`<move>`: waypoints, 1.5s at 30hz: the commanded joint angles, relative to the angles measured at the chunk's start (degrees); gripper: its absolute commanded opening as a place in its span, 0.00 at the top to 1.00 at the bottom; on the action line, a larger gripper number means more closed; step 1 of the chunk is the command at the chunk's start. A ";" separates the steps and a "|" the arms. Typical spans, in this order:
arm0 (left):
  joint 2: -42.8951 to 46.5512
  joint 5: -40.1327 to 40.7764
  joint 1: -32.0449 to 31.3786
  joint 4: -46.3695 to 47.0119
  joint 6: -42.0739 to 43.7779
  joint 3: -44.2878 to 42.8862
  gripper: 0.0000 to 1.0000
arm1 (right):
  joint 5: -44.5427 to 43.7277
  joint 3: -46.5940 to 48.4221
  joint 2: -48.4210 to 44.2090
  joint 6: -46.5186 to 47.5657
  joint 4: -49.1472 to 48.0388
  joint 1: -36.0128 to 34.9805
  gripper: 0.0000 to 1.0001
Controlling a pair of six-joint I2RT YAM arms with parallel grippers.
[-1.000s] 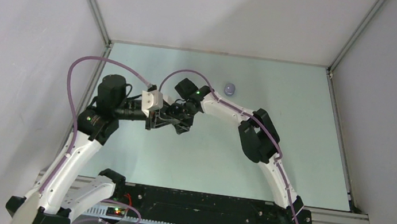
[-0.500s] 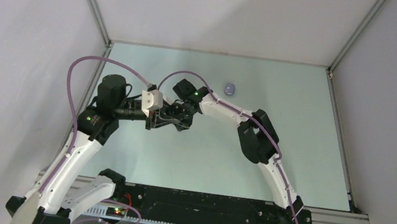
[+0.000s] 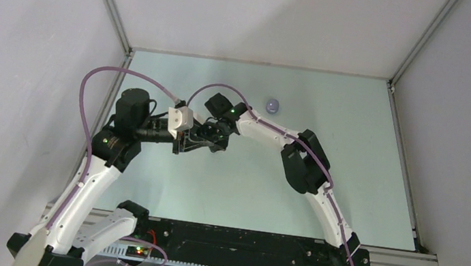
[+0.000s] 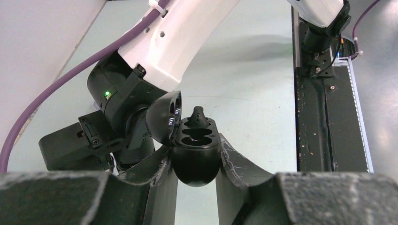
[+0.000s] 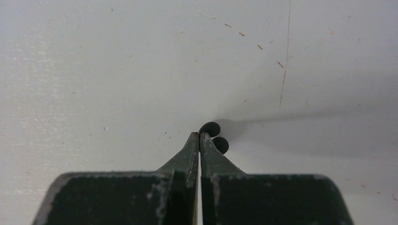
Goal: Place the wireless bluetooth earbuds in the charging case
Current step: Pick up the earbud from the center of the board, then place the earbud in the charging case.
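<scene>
The black case (image 4: 197, 161) is held open, its lid (image 4: 162, 117) tipped left. One black bud (image 4: 198, 114) is stood upright in it.

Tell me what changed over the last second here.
The right gripper closed its jaws and its wrist edged slightly left. A black earbud sits at its tips; whether it is pinched is unclear. Unchanged: the left gripper clamped on the open charging case, the purple object far back.

pale green tabletop (image 3: 363, 136): left gripper (image 3: 194, 143) and right gripper (image 3: 214, 136) close together at centre-left, contact indeterminate; small rounded glossy purple object (image 3: 272, 104) lies well apart, farther back
</scene>
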State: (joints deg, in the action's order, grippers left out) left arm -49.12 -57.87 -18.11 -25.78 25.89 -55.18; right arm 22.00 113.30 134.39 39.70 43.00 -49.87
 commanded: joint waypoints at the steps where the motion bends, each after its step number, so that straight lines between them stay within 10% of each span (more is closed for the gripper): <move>1: 0.08 -1.41 0.57 1.66 -0.69 0.35 0.91 | 0.34 3.96 -0.66 0.11 0.36 0.44 1.00; 15: -0.78 -2.27 -0.06 -0.03 0.73 0.23 0.90 | 28.56 7.24 -12.20 -15.00 15.87 17.30 1.00; 28: -7.30 1.36 -6.87 -6.30 7.37 -2.74 0.91 | 48.39 -12.30 -41.18 -33.01 2.71 32.78 1.00; 37: -10.07 1.42 -9.75 -8.43 10.04 -3.86 0.92 | 61.95 -34.81 -56.77 -62.77 -37.02 28.54 1.00; 45: -10.27 0.11 -10.10 -9.38 10.72 -4.22 0.92 | 58.10 -38.58 -57.67 -57.12 -36.32 18.19 1.00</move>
State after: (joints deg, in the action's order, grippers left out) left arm -59.59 -55.92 -27.73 -34.94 34.98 -56.73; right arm 80.90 74.56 76.79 -18.33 11.05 -27.92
